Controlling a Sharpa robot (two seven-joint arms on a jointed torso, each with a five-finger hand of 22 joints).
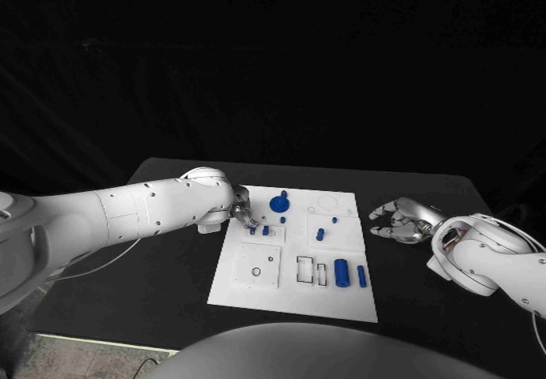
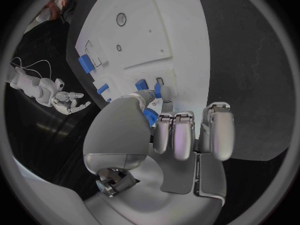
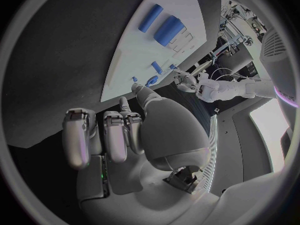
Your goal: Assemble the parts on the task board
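The white task board (image 1: 259, 288) lies mid-table. My left hand (image 1: 239, 210) reaches over its far left part, and in the left wrist view the thumb and a finger close round a small blue peg (image 2: 157, 90) standing at the board (image 2: 181, 30). A second small peg (image 1: 265, 230) stands beside it, and a blue knob (image 1: 280, 204) sits just beyond. A short blue piece (image 1: 319, 234) lies in the middle. Two blue cylinders (image 1: 342, 272) (image 1: 362, 275) lie near the right edge. My right hand (image 1: 398, 221) hovers over the black table right of the board, fingers apart, holding nothing.
Outlined recesses (image 1: 307, 270) and a small round hole (image 1: 256, 272) mark the board's near half. A ring outline (image 1: 327, 204) sits at the far right corner. Black table (image 1: 148, 268) surrounds the board on all sides.
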